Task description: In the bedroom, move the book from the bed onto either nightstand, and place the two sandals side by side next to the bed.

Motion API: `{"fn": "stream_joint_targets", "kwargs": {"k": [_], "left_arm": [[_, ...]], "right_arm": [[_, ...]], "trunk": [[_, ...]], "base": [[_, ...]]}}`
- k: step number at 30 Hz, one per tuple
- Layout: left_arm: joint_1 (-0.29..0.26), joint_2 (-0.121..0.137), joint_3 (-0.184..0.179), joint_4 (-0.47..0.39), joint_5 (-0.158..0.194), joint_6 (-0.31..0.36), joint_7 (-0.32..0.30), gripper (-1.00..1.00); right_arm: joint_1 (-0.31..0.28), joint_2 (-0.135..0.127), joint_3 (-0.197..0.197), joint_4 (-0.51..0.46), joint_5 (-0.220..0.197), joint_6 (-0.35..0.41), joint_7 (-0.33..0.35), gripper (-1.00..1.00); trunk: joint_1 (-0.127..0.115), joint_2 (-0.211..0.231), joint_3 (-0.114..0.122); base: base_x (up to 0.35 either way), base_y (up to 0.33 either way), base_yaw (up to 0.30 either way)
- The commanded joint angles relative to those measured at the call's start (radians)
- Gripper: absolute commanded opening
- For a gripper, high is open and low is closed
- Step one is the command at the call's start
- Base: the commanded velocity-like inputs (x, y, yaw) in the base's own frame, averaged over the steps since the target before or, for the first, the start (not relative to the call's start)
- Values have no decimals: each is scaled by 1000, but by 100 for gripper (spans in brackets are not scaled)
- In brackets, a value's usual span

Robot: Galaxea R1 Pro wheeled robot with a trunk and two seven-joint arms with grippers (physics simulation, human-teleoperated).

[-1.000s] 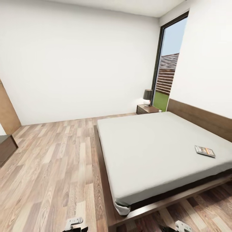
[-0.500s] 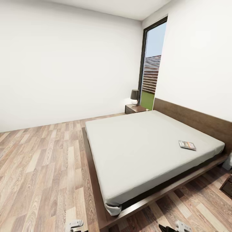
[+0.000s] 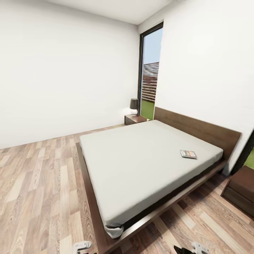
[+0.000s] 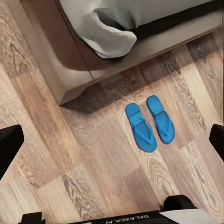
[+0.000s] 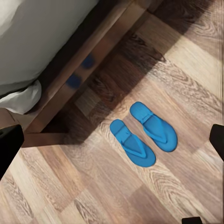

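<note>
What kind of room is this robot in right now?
A bedroom, most likely: a large low bed with a dark brown wooden frame and off-white mattress, a dark brown wooden nightstand carrying a dark-shaded lamp, and two bright blue flat sandals on the wood-plank floor.

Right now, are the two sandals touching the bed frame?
Apart. The left wrist view shows both sandals lying side by side on the floor, with bare planks between them and the bed frame; the right wrist view shows the same gap.

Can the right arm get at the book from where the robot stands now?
Probably not. The book lies far up the bed, near the headboard, while the right gripper sits at the foot corner.
</note>
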Motion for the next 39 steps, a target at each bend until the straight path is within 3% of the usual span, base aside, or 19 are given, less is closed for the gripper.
{"fn": "stream_joint_targets", "kwargs": {"k": [1, 39], "left_arm": [[-1, 0, 8, 1, -11, -5, -3, 100], [-1, 0, 7, 5, -13, -29, -3, 100]], "right_arm": [[-1, 0, 3, 2, -10, -3, 4, 100], [-1, 0, 3, 2, -9, -3, 4, 100]], "trunk": [[0, -1, -1], [0, -1, 0]], "base": [[0, 0, -252], [0, -45, -222]]}}
